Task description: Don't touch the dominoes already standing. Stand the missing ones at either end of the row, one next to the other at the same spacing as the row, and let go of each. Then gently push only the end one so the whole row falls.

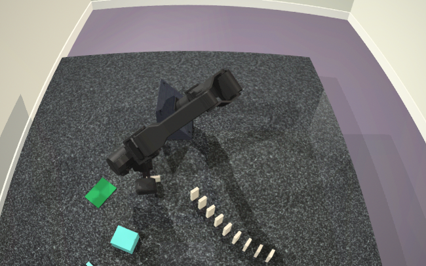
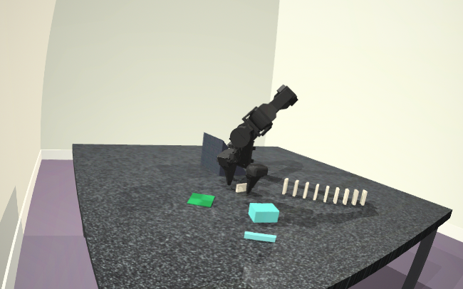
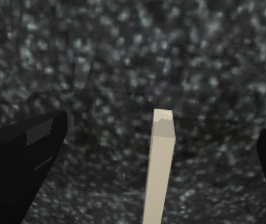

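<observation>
A loose cream domino [image 1: 156, 178] [image 2: 241, 187] [image 3: 159, 175] lies on its long narrow edge on the table, left of the row. My gripper [image 2: 238, 188] [image 3: 162, 129] is open and low over it, with one finger on each side and gaps to the domino in the wrist view. In the top view the arm and a finger hide part of this domino. Several cream dominoes stand upright in a slightly curved row, from the near-arm end domino [image 1: 194, 194] [image 2: 285, 186] to the far end domino [image 1: 270, 255] [image 2: 364, 197]. The gripper is clear of the row.
A flat green rectangle [image 1: 100, 192] [image 2: 201, 199] lies left of the gripper. A turquoise block [image 1: 124, 239] [image 2: 263, 213] and a thin turquoise bar [image 2: 259, 236] lie toward the exterior camera. The arm's dark base plate [image 2: 211, 152] stands behind the gripper.
</observation>
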### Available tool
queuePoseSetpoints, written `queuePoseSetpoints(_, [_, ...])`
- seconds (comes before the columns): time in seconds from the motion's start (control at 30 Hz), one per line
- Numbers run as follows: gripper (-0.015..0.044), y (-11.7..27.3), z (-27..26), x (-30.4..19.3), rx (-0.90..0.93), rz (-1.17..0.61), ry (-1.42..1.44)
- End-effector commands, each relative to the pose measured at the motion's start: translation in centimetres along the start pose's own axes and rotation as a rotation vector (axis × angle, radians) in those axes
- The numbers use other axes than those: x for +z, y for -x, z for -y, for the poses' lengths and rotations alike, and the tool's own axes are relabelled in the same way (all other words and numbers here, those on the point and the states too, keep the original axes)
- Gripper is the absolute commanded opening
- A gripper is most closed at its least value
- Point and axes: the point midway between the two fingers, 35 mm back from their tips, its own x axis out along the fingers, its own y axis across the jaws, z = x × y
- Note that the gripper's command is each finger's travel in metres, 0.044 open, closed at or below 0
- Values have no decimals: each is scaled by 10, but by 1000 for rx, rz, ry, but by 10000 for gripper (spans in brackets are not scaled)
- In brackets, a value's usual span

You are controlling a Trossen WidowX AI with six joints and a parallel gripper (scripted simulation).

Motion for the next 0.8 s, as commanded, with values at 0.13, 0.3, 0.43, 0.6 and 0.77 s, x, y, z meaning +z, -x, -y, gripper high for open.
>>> queuePoseSetpoints(0.13, [387,-3,0,0,2,-3,-6])
queuePoseSetpoints(0.3, [256,-3,0,0,2,-3,-6])
queuePoseSetpoints(0.43, [151,-3,0,0,2,-3,-6])
queuePoseSetpoints(0.6, [22,-3,0,0,2,-3,-6])
queuePoseSetpoints(0.77, [22,-3,0,0,2,-3,-6])
